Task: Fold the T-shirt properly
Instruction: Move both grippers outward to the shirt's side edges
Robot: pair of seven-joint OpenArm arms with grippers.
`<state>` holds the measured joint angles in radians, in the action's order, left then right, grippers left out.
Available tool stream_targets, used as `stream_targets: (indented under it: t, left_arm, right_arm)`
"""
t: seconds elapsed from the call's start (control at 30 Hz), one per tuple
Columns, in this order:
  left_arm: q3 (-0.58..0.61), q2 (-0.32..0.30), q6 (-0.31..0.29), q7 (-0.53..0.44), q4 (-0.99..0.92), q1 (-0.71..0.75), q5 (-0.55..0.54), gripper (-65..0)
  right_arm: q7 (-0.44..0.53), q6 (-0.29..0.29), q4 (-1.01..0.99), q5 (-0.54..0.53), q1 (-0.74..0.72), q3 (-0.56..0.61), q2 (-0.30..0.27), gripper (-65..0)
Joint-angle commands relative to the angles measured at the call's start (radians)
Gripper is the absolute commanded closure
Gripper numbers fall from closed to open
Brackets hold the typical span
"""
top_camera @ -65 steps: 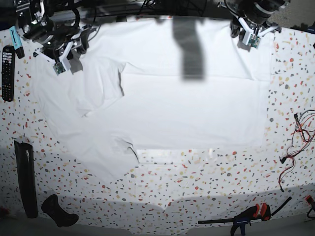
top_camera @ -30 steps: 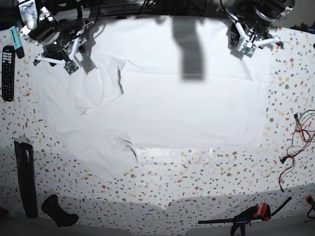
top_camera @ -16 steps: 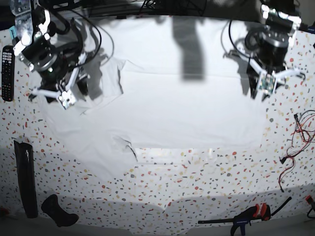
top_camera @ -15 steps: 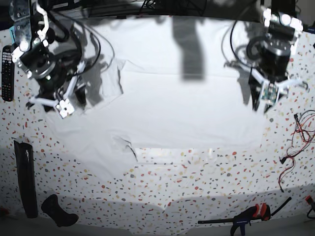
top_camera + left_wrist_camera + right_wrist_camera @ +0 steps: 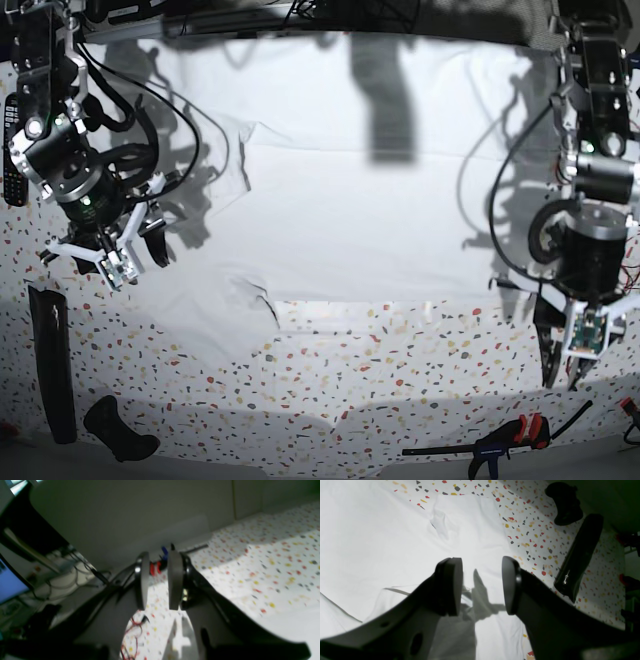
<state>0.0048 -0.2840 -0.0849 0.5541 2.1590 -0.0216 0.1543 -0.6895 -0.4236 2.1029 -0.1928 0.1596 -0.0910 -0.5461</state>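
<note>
The white T-shirt (image 5: pixel 380 220) lies spread flat across the speckled table, with a folded flap near its left end and a small crease at its front edge. In the right wrist view the T-shirt (image 5: pixel 382 537) fills the area under my right gripper (image 5: pixel 480 587). That right gripper (image 5: pixel 148 245) hovers over the shirt's left part, open, with nothing between its fingers. My left gripper (image 5: pixel 565 365) hangs above bare table in front of the shirt's right front corner. In the left wrist view, the left gripper (image 5: pixel 156 580) shows a narrow gap between its pads, and nothing is in it.
A long black object (image 5: pixel 55 365) (image 5: pixel 577 555) and a black controller-shaped object (image 5: pixel 118 430) (image 5: pixel 566 503) lie front left. A remote (image 5: pixel 14 160) sits at the left edge. A clamp (image 5: pixel 510 437) (image 5: pixel 160 563) lies front right, with red wires (image 5: pixel 600 300) at the right edge.
Both arms have swung from the table's back toward the front. The right gripper rose and moved out over the shirt's left part; the left gripper passed the shirt's right end onto bare table.
</note>
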Motion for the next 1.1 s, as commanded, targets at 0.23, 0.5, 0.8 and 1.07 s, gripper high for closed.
stream_targets:
  t: [0.23, 0.5, 0.8, 1.07]
  left_arm:
    - [-0.004, -0.116, 0.010, -0.032, -0.237, -0.157, -0.008, -12.5]
    - [-0.004, -0.137, 0.001, -0.131, -0.708, -0.340, -0.157, -13.3]
    - [-0.004, -0.137, -0.044, -0.171, -1.172, -0.465, -0.285, -22.6]
    - [-0.004, -0.138, -0.362, -0.049, -1.459, -0.589, -0.520, -23.7]
  right_arm:
    - [0.015, 0.024, 0.018, -0.001, -0.013, -0.008, -0.013, -25.6]
    - [0.015, 0.037, 0.018, -0.001, -0.013, -0.008, -0.013, -25.6]
    - [0.013, 0.037, 0.018, -0.001, -0.013, -0.008, -0.013, -25.6]
    - [0.011, 0.038, 0.018, -0.002, -0.013, -0.008, -0.013, -25.6]
